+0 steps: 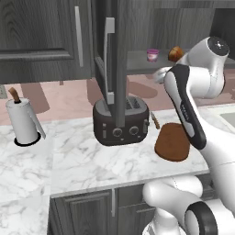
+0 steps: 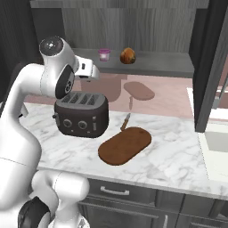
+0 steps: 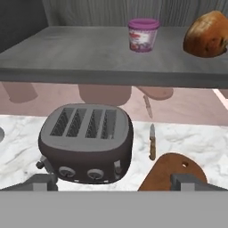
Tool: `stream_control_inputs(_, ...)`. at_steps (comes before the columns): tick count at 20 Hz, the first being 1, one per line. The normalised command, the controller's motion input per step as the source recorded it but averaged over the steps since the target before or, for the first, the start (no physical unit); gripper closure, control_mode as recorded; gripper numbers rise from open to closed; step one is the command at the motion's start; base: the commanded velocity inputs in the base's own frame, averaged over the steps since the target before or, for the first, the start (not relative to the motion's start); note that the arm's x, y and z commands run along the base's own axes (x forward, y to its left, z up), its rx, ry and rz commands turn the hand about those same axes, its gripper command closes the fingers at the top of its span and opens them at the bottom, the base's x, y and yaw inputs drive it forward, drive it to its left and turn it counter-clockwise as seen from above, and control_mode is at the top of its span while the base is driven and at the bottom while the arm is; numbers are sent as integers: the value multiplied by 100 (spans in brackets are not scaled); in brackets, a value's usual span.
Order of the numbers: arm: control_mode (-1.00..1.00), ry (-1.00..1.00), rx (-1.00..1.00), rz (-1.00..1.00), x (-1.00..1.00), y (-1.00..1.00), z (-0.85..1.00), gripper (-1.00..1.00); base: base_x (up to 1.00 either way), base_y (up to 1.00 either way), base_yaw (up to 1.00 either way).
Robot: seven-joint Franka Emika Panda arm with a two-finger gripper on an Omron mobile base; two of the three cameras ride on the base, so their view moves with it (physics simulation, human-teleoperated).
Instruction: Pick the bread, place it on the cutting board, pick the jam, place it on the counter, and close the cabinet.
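Note:
The bread (image 3: 207,40), a golden-brown roll, and the small pink jam (image 3: 143,34) jar stand side by side on the shelf of the open cabinet (image 1: 120,46). The base views show the same bread (image 2: 128,55) and jam (image 2: 104,54). Below them, the reddish cutting board (image 2: 125,144) lies bare on the marble counter (image 2: 178,151), right of the toaster. My gripper (image 2: 91,71) hangs in the air above the toaster, in front of the shelf and slightly below it, to the jam's left. My gripper (image 3: 116,182) is open, its fingers wide apart and holding nothing.
A dark four-slot toaster (image 2: 82,113) sits on the counter under the gripper. A small knife (image 3: 152,142) lies between it and the board. One cabinet door (image 1: 110,59) stands swung out on the left, another door (image 2: 213,58) on the right. A paper-towel holder (image 1: 23,121) stands far left, a sink (image 2: 218,147) far right.

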Motion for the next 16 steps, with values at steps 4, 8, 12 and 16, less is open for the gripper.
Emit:
stream_control_inputs(4, -100, 0, 1, 0, 15, -5, 10, -100, 0, 0, 0)
stream_control_inputs(8, -100, 0, 0, 0, 10, 0, 0, -100, 0, 0, 0)
stream_control_inputs(12, -100, 0, 0, 0, 13, 0, 0, -100, 0, 0, 0)
stream_control_inputs(16, -100, -1, 0, 0, 18, -1, 0, -100, 0, 0, 0)
